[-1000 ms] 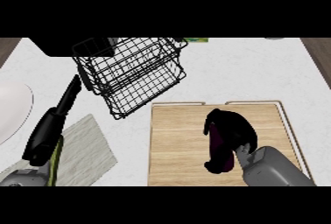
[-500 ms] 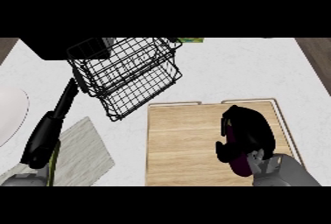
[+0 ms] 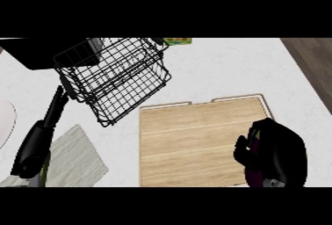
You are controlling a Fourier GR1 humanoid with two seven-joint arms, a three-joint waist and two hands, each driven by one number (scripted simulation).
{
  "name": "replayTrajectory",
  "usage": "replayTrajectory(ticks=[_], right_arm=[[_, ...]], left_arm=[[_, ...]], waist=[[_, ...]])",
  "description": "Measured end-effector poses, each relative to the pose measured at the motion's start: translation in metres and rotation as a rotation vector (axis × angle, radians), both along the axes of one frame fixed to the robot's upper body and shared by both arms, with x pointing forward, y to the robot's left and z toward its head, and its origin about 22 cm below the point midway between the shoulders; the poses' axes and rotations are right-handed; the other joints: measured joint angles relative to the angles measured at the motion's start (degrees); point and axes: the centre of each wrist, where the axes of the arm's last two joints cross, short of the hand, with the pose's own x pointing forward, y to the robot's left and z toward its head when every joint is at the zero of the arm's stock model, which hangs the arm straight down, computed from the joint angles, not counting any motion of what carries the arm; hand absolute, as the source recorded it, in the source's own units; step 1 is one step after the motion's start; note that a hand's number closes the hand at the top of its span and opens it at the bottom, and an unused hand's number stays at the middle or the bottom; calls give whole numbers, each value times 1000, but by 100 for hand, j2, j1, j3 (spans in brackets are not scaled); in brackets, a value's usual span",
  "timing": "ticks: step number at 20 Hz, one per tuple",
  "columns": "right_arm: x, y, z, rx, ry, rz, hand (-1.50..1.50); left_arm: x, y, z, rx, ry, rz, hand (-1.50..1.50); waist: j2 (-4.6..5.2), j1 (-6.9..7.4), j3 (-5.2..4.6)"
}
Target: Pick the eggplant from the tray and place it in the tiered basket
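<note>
Over the last 1 second my right hand (image 3: 276, 154) had closed down over the eggplant (image 3: 254, 169) near the right edge of the tray (image 3: 188, 140), where before it had only partly covered the fruit. Now my fingers were curled round it, and only a sliver of dark purple showed under the palm, at the tray's lower right corner. I could not be sure whether it had left the wood yet; the hand hid the contact, though the grip looked to have been made. The view itself had swung, so the tiered basket (image 3: 117, 74) sat a little further left, still close beside the tray's top left corner. I judged that the carry up and left across the tray remained. My left hand was in view at the far left.
</note>
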Motion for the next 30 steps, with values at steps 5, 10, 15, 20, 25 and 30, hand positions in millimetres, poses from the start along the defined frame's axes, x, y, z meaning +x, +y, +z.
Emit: replayTrajectory(ticks=[5, 10, 15, 20, 25, 30], right_arm=[[-31, 21, 42, 94, -234, 3, 150], [-57, 45, 71, 87, -403, 40, 150], [-61, 65, 93, 75, -524, 73, 150], [-43, 78, 109, 56, -578, 93, 150], [-14, 87, 126, 54, -590, 80, 150], [21, 96, 147, 67, -574, 61, 150]], left_arm=[[3, -2, 3, 2, -8, -19, 0], [9, -8, 7, -1, -12, -49, 0], [13, -17, 8, -4, -13, -78, 0], [22, -22, 15, -2, -25, -107, 0], [26, -29, 16, -1, -29, -132, 0], [29, -37, 15, -3, -33, -160, 0]], waist=[[38, 131, -2], [82, 292, -9], [121, 452, -12], [170, 620, -10], [200, 770, -7], [225, 919, -4]])
